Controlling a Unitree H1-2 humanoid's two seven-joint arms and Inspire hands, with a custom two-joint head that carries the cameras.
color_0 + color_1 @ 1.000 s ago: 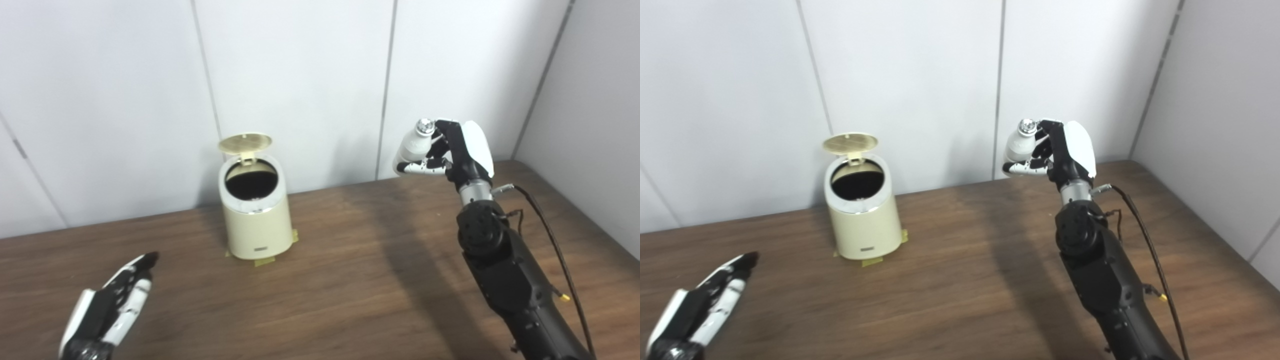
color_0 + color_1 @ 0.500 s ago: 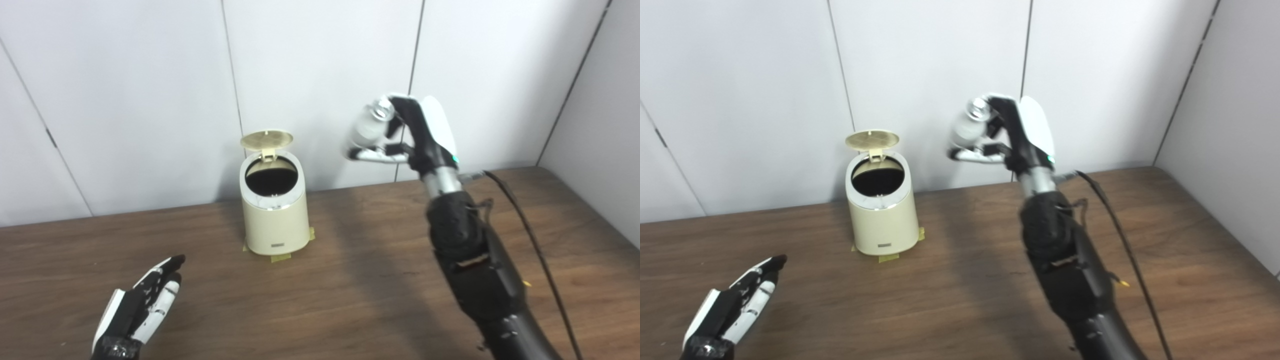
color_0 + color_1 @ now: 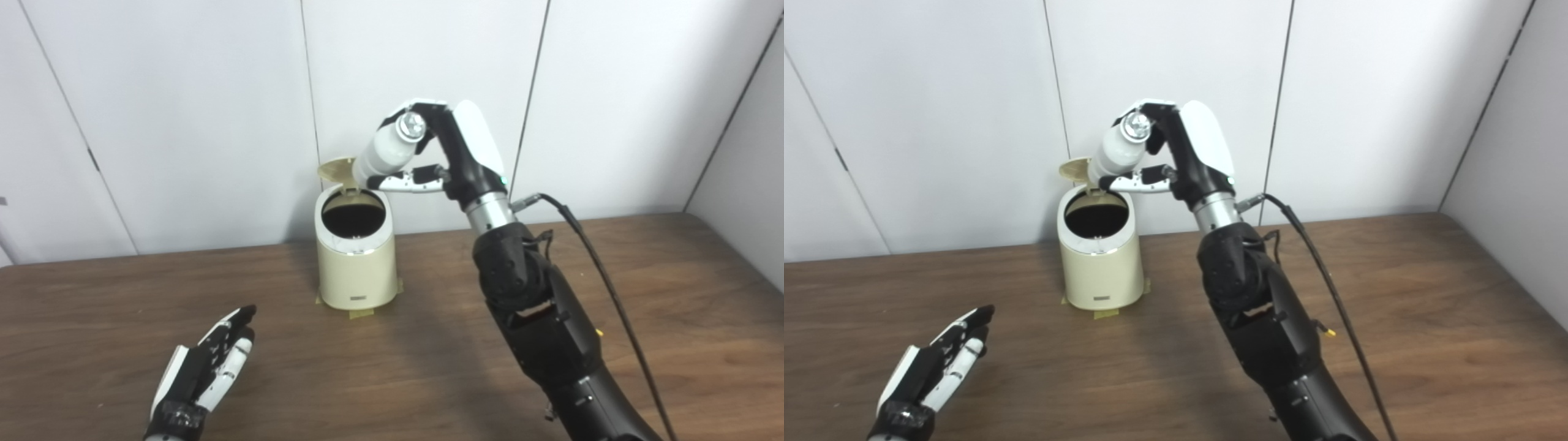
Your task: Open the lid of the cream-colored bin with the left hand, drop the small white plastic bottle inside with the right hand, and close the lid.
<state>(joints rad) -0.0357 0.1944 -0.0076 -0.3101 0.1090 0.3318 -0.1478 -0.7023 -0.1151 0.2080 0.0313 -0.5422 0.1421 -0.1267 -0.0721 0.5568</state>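
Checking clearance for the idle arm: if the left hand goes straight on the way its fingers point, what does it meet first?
The left hand points up and to the right across bare table. The cream bin lies roughly on that line; depth is unclear, so it may pass beside it.

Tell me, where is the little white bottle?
The white bottle is up in the air in the right robot hand, tilted just above the open cream bin by the wall.

One bin (image 3: 357, 257) is seen, below the right hand (image 3: 456, 156); one lid (image 3: 334, 168) stands raised. One bottle (image 3: 386, 150) is held there. Two hands are counted, the left hand (image 3: 205, 370) well apart.
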